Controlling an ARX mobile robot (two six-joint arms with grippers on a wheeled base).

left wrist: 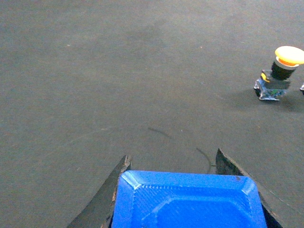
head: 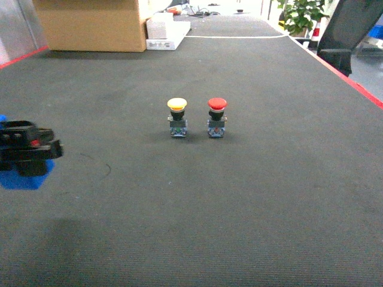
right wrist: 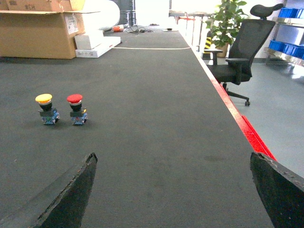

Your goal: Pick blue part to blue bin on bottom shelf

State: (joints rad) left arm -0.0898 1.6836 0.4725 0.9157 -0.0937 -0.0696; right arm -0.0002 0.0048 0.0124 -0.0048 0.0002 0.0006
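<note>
The blue part [left wrist: 187, 202] is clamped between the fingers of the left gripper [head: 27, 149], which is seen at nine o'clock in the head view, just above the dark mat [head: 239, 209]. The right gripper [right wrist: 173, 190] is held with its jaws wide apart over the mat, nothing between them. A yellow-capped button [head: 177, 117] and a red-capped button [head: 216, 116] are stood upright just beside each other near the mat's centre, with a cardboard box [head: 90, 24] at eleven o'clock.
</note>
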